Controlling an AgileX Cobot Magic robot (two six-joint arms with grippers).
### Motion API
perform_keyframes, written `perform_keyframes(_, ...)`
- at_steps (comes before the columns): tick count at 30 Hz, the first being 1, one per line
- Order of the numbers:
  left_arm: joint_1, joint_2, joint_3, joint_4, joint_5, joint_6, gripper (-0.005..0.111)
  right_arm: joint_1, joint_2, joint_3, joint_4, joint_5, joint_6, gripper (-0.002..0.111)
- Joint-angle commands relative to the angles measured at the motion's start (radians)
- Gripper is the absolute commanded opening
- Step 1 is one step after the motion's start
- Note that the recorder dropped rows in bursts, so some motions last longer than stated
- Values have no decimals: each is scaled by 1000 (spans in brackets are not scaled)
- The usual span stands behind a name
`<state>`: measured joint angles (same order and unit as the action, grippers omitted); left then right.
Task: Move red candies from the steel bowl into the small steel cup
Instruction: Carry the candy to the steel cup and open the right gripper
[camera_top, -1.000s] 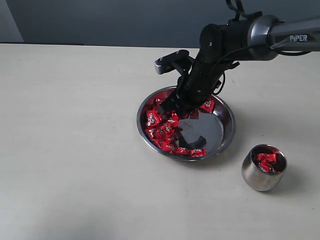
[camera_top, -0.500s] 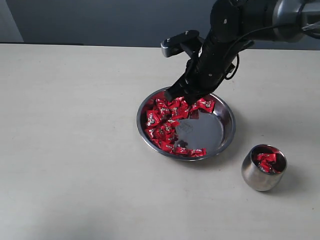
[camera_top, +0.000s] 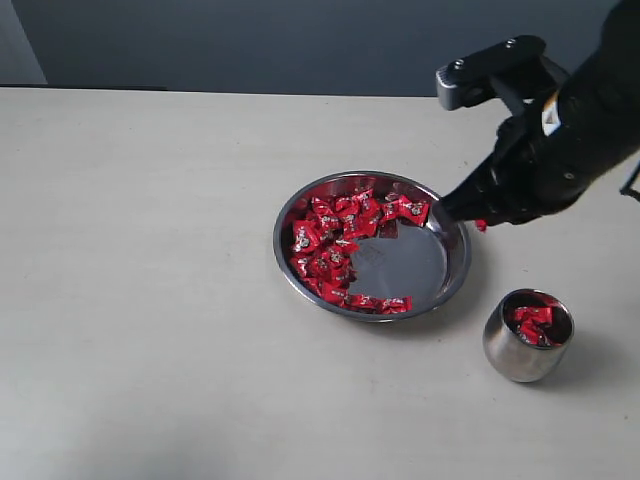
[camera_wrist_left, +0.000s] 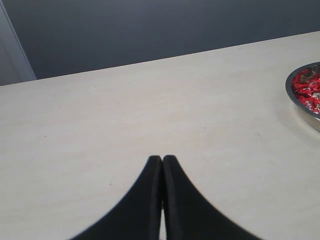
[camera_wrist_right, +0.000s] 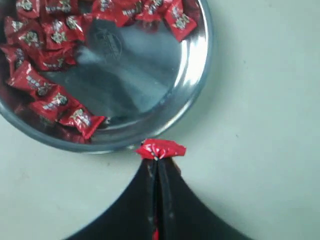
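Since half a second ago, your right gripper (camera_top: 472, 218) has lifted out of the steel bowl (camera_top: 283, 228) and crossed its rim. Its fingers are pressed nearly flat together, pinching one red candy (camera_wrist_right: 161, 149) by the wrapper. The twisted red foil sticks out past the fingertips and hangs just outside the bowl's rim, over bare table (camera_top: 150, 260). The fingers point down and back toward the bowl. Behind them the right arm (camera_top: 590, 130) slopes up and away from the bowl toward the frame's edge. The other red candies (camera_top: 335, 235) lie heaped along one side of the bowl, curving round its wall, while the opposite part of the floor shows bare steel. The small steel cup (camera_top: 515, 358) stands upright near the bowl, apart from its rim, with a few red candies inside. Your left gripper (camera_wrist_left: 162, 161) has its fingers closed tip to tip on nothing, and it hangs over the table well away from the bowl.
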<state>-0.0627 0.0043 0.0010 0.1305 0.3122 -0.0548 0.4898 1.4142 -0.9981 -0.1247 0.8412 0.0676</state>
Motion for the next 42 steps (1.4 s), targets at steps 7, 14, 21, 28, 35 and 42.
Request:
perform_keyframes(7,-8,-4,-1,2,-5,-6,0,0,-155,199,-31,-29,95,-1)
perform_keyframes(14,-8,-4,-1,2,-5,-6,0,0,-156,235,-54,-37,137,-1)
perform_keyframes(21,-8,-4,-1,2,-5,-6,0,0,-156,236,-68,-5,153,-1)
perform_keyframes(28,-8,-4,-1,2,-5,-6,0,0,-153,243,-68,30,155,-1)
perform_keyframes(35,-8,-4,-1,2,-5,-6,0,0,-152,295,-72,-27,155,-1)
perform_keyframes(42,-8,-4,-1,2,-5,-6,0,0,-136,297,-104,-79,193,-1)
